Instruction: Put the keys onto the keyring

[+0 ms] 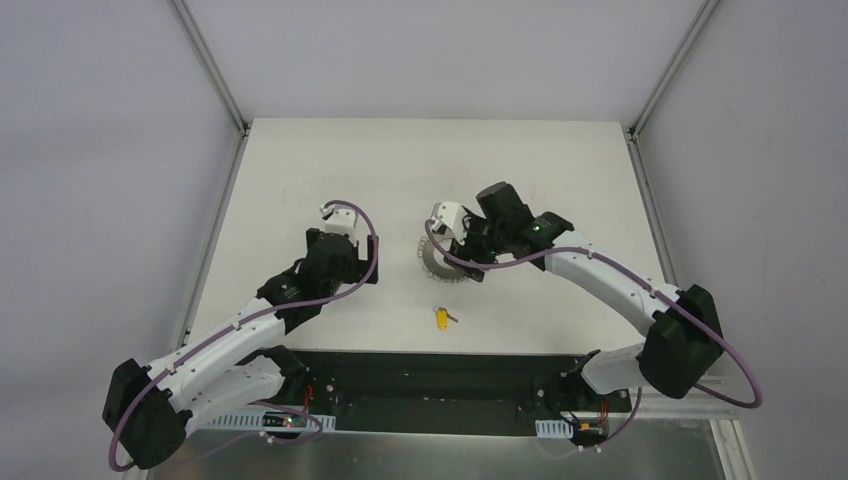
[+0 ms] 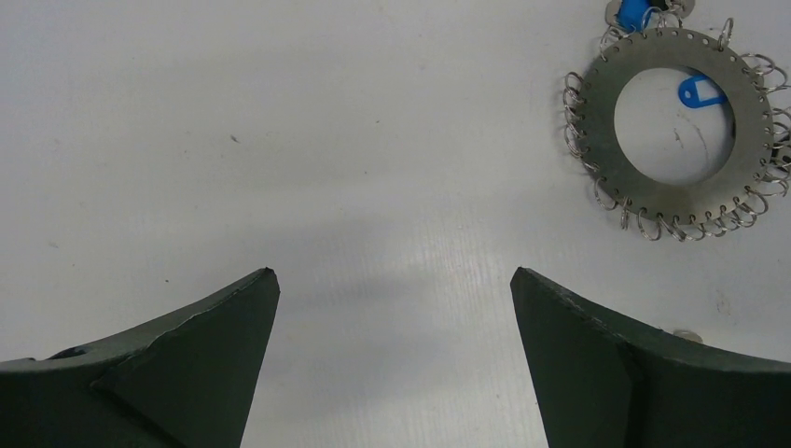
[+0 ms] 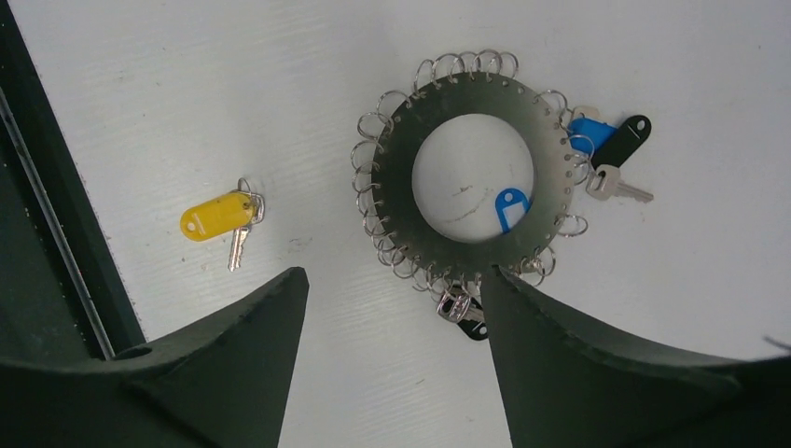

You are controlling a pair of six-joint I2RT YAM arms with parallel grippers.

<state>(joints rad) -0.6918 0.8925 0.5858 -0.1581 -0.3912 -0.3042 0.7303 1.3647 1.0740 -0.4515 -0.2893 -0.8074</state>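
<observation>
- The keyring (image 3: 392,177) lies flat on the counter (image 3: 140,93), just past the right fingers (image 3: 233,364). They are spread wide and empty, likely lining up over it.
- The left fingers (image 2: 187,364) are spread and empty too.
- The yellow key (image 3: 216,215) lies loose, apart from the ring.
- Only the left wrist view misses the yellow key.

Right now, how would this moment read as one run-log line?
left tool: open, empty | right tool: open, empty, by keyring | yellow key: lying apart from keyring | blue key: at keyring rim
</observation>
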